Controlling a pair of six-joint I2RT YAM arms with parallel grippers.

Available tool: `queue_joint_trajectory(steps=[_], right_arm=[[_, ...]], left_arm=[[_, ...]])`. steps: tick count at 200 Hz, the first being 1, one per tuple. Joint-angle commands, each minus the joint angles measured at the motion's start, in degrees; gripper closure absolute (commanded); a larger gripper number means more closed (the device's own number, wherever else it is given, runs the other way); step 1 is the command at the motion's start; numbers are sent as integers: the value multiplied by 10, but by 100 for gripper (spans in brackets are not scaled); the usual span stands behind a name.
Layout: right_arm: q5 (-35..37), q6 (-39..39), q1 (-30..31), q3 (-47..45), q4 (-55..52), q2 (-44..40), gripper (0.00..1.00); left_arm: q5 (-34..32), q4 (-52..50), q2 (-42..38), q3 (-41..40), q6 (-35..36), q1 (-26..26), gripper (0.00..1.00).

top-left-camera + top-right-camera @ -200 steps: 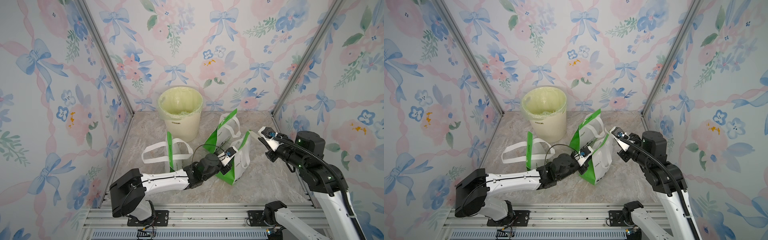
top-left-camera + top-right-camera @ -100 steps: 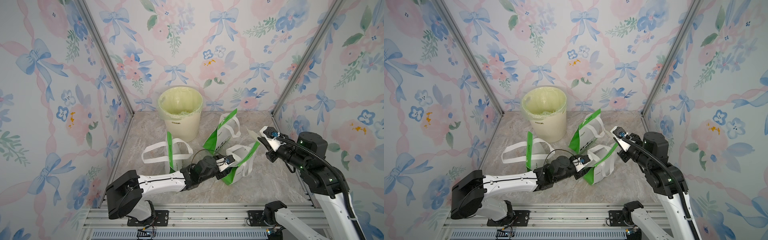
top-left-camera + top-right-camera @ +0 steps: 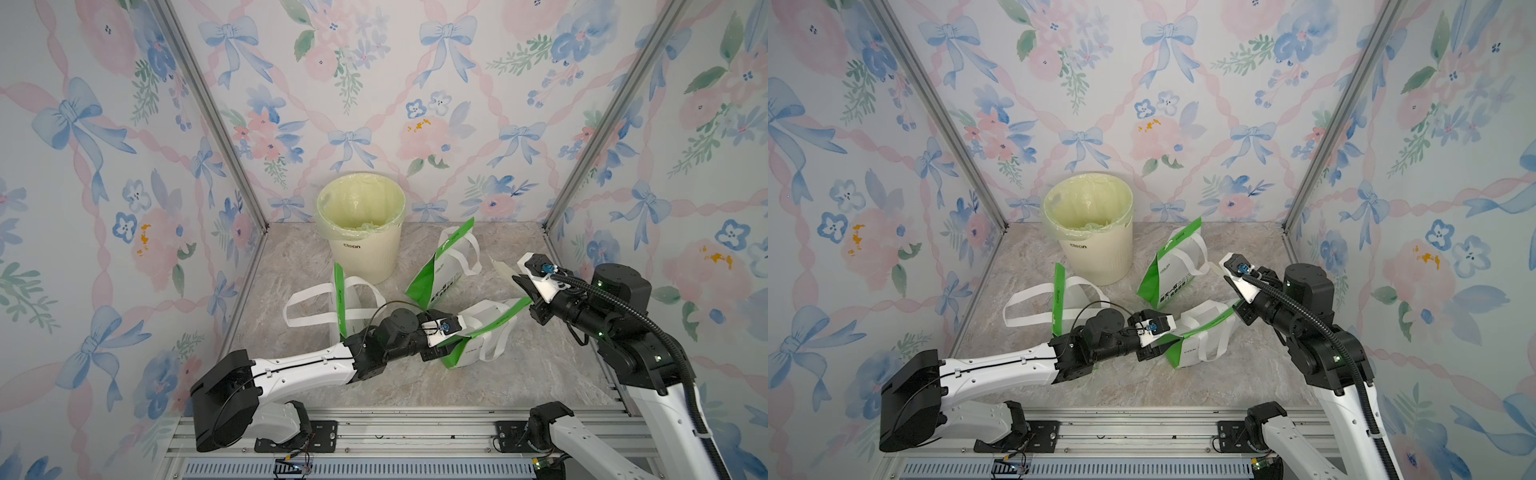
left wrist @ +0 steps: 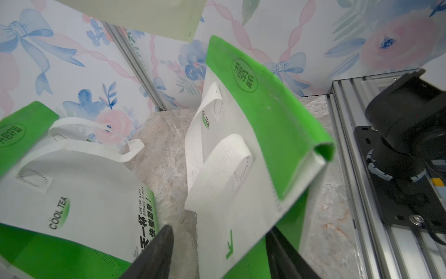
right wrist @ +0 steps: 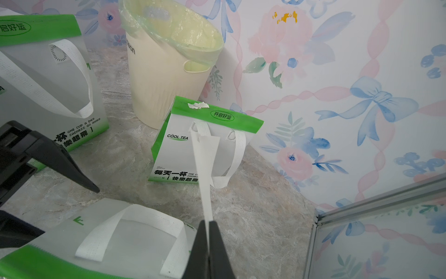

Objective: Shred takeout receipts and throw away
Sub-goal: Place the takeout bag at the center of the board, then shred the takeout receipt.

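My right gripper (image 5: 208, 223) is shut on a thin white takeout receipt (image 5: 205, 169), a narrow strip that sticks out from between its fingertips. In both top views this gripper (image 3: 516, 277) hovers at the right, above the table, with the receipt (image 3: 500, 266) pointing toward the standing bag (image 3: 440, 270). My left gripper (image 4: 217, 244) is open low at the table's front. Its fingers (image 4: 156, 253) stand on either side of a corner of the tipped green-and-white bag (image 3: 482, 336), with a gap showing beside the bag. Small white torn scraps (image 5: 199, 105) cling to the standing bag's green top.
A cream trash bin (image 3: 361, 224) with a pale green liner stands at the back centre. Another green-and-white bag (image 3: 345, 299) stands upright at the left with its white handles spread. Floral walls close in three sides, and a metal rail (image 3: 395, 419) runs along the front.
My left gripper has opened and drawn back a little. The front bag has tipped over toward the right. My right gripper has barely moved, still holding the receipt.
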Motion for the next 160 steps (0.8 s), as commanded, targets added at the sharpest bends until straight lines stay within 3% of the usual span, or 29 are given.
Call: queue_joint_trajectory(steps=[1,46,84,121,160], right_arm=[[-7,10,6,-1,9,1,100],[-36,25,7,29,1,20,100],[-102,49,38,80,-28,77,100],[-135,53,105,126,-39,149,100],[-185,78,149,152,-15,206,100]], left_arm=[[32,-28,-16,-14,18,7,36],[29,-67,-112,-20,33,18,36],[22,-72,-169,57,-41,69,36],[140,-72,-145,164,-108,177,36],[283,-72,-102,237,-140,235,30]])
